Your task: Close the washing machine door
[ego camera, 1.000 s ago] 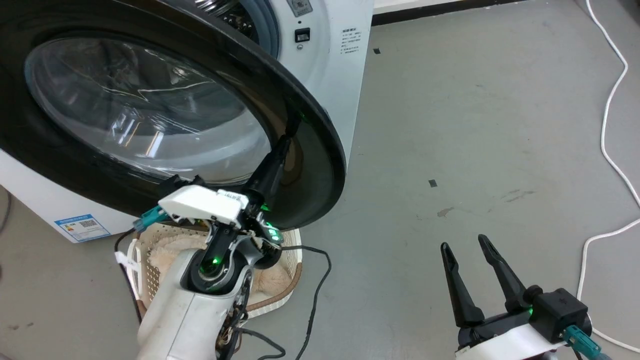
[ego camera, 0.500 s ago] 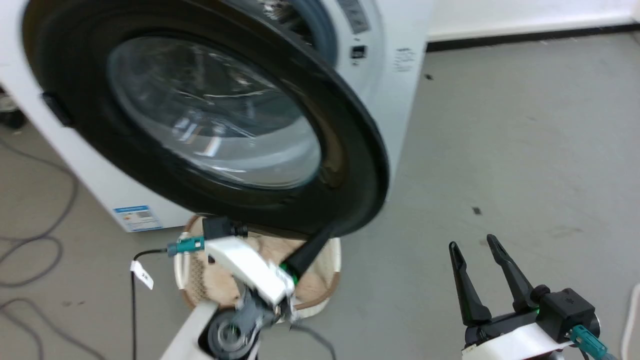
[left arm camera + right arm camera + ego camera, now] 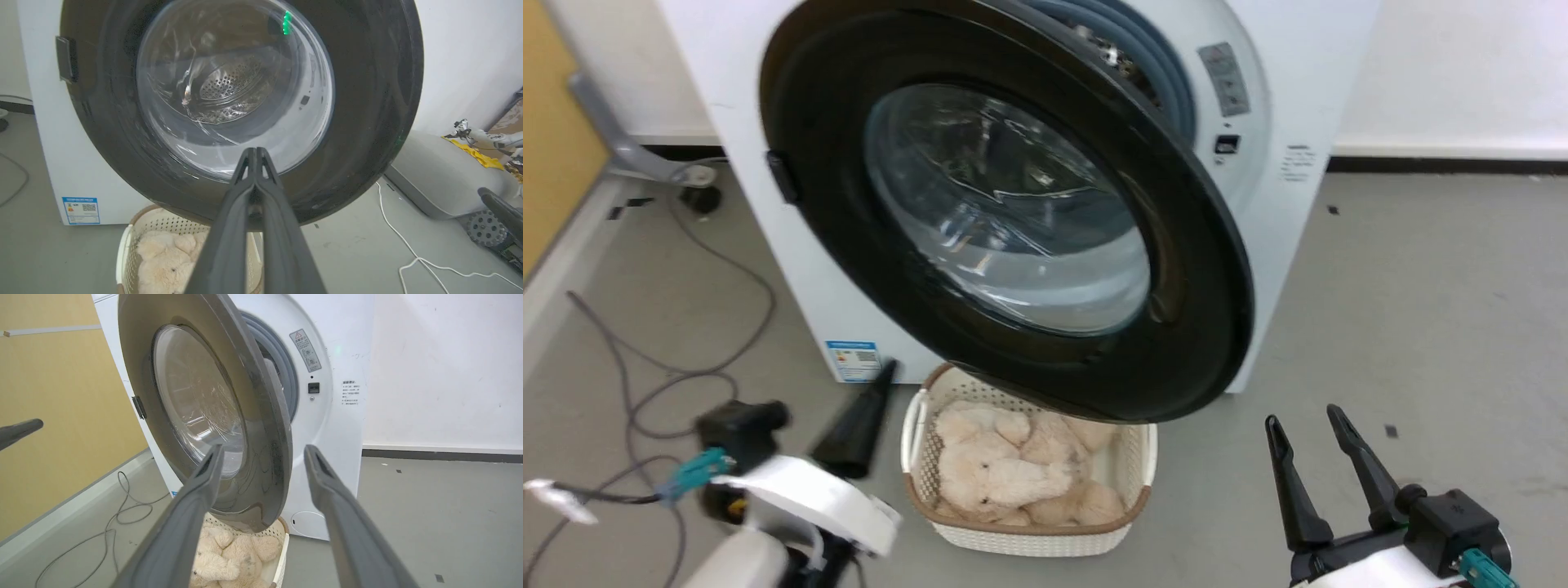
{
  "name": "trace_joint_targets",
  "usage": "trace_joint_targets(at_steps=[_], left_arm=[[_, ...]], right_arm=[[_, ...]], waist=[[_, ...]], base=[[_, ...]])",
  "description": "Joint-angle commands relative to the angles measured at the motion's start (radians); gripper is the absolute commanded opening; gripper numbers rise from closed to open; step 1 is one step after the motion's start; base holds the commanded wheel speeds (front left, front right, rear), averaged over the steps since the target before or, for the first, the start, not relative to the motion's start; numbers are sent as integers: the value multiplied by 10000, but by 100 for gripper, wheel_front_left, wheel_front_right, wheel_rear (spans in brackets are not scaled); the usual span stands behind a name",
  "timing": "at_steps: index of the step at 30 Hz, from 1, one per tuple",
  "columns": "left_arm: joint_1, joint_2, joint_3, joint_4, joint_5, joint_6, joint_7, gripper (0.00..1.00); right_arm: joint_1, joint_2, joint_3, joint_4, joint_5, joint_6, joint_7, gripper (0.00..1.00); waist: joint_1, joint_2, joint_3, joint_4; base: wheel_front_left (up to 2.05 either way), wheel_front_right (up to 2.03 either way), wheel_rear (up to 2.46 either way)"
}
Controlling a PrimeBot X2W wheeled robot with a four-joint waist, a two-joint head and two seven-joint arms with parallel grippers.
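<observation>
My left tool [image 3: 880,377] is smeared by blur in the head view. The washing machine door [image 3: 1013,204] hides most of the opening of the washing machine [image 3: 1307,82] and the far rim of the basket [image 3: 1029,539]. The machine's top runs off the frame. The print on the blue sticker [image 3: 854,359] is too small to read.
</observation>
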Motion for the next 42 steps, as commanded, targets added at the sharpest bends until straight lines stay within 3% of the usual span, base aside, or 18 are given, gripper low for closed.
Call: trace_joint_targets(at_steps=[1,6,13,14,15,16,27,28,29,30,42], left_arm=[[243,-44,392,-144,241,252,-127,0],[1215,-660,2365,-1500,2112,754,-174,0],[2873,-1538,3422,-2353,4181,730,-177,0],[3082,-1638,3488,-2438,4458,664,-177,13],[3263,-1713,3509,-2493,4719,587,-178,44],[3415,-1787,3514,-2542,4969,509,-178,100],[3817,-2771,3816,-2487,6367,-331,-179,100],[3784,-2825,3833,-2481,6413,-383,-179,100],[3750,-2875,3844,-2473,6454,-432,-179,100],[3708,-2923,3851,-2471,6487,-477,-179,100],[2972,-3212,3933,-2492,6577,-756,-179,100]], right_arm=[[137,-39,-5,-26,-11,6,-46,100],[220,-47,-12,-94,-4,6,-46,100],[282,-53,90,-77,-8,6,-46,100],[293,-52,99,-76,-6,6,-46,100],[310,-50,102,-76,0,6,-46,100],[330,-47,106,-74,10,6,-46,100],[426,-12,142,20,126,6,-46,100],[423,-11,143,65,147,6,-46,69],[409,-11,138,88,164,6,-46,24],[383,-32,151,89,171,6,-46,0],[-1519,-1398,1139,307,299,6,307,0]], waist=[[0,0,-140,213],[0,0,-209,422],[0,0,-263,471],[0,0,-267,479],[0,0,-269,493],[0,0,-271,510],[0,0,-102,719],[0,0,-74,749],[0,0,-41,783],[0,0,26,820],[0,0,1141,1395]], base=[[0,0,0],[0,0,0],[0,0,0],[0,0,0],[0,0,0],[0,0,0],[0,0,0],[0,0,0],[0,0,0],[0,0,0],[0,0,0]])
